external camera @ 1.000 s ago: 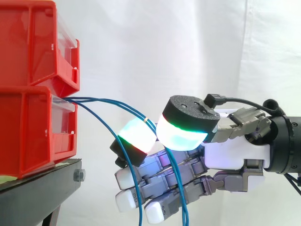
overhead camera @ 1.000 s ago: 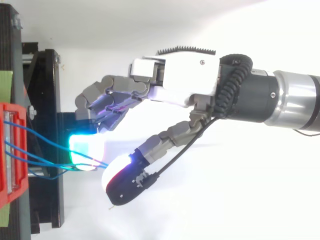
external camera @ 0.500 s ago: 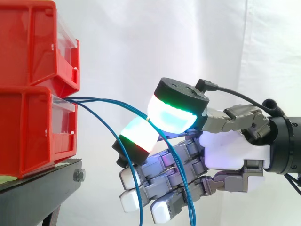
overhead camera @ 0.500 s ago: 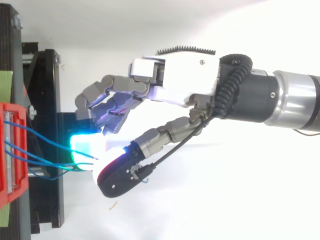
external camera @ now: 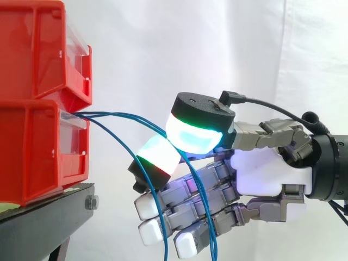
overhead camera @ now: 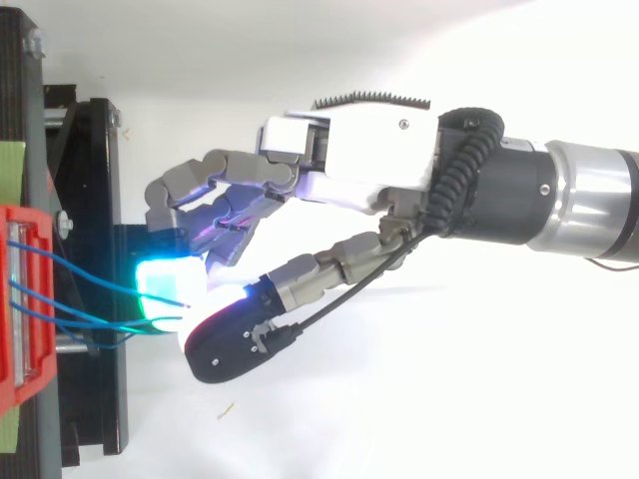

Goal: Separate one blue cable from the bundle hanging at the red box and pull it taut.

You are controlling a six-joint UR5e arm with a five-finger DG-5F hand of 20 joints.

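Several blue cables [external camera: 122,116] come out of the lower red bin [external camera: 38,152] and arc to the right, then hang down past my hand [external camera: 266,174]. My thumb pad [external camera: 193,133], glowing cyan and green, presses against a finger pad [external camera: 157,155] that glows white, green and red. One or two of the cables run between these two pads and are pinched there. The other fingers are curled below, with the hanging cable strands [external camera: 156,217] crossing in front of them. In the top view the cables [overhead camera: 90,289] lead from the bin [overhead camera: 20,299] to the glowing pad [overhead camera: 165,299].
A second red bin [external camera: 38,49] sits stacked on the lower one. Both rest on a black stand [external camera: 49,217] at the left. A white curtain hangs behind. The arm [overhead camera: 559,200] enters from the right.
The thumb has swung left toward the bins and closed onto the finger pad, over the cables. The rest of the hand and the arm have barely moved.
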